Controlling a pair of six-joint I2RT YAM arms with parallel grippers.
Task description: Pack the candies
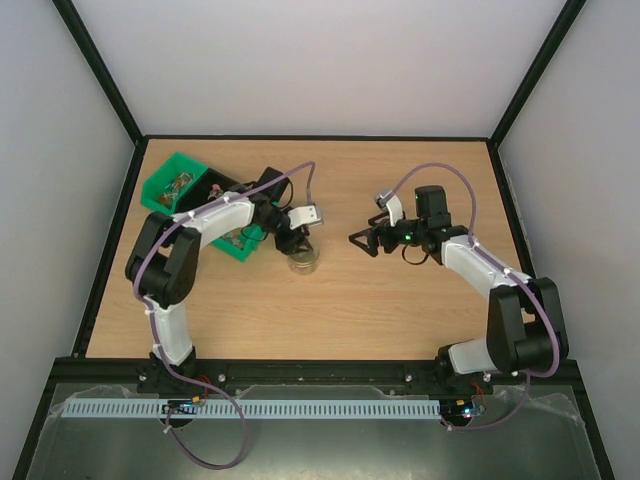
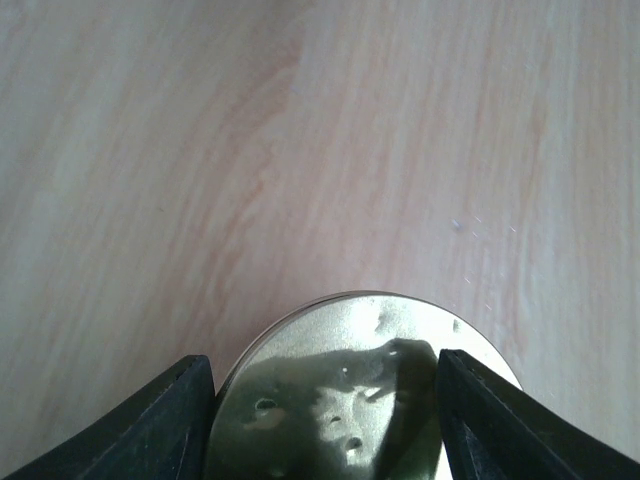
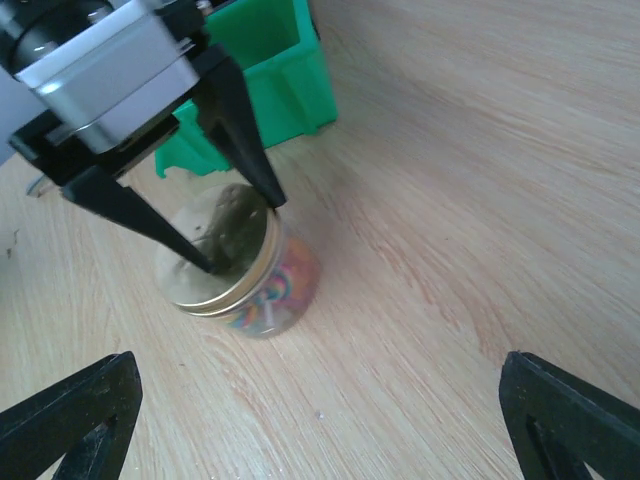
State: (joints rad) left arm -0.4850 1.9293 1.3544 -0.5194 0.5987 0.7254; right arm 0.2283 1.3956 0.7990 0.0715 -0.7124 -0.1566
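Jaws of the left end effector (image 3: 243, 235) stand roughly half apart, tips down at the gold lid (image 2: 340, 340) of the jar (image 3: 290, 280). One tip sits at the lid's far rim and the other on or just above its top. Whether they clasp the lid cannot be told. The right end effector (image 3: 318, 358) is spread wide with nothing between its fingers, hanging to the right of the jar and apart from it.

The jar stands upright on the wooden surface (image 3: 450, 200), and the candies (image 3: 270, 298) show through its clear wall as a mixed-colour heap under the lid. A green bin (image 3: 270, 80) lies just behind and left of the jar; its contents are too small to make out.

The left arm bends over the bin, wrist turned down onto the jar. The right arm is folded at the elbow, its forearm aimed at the jar.
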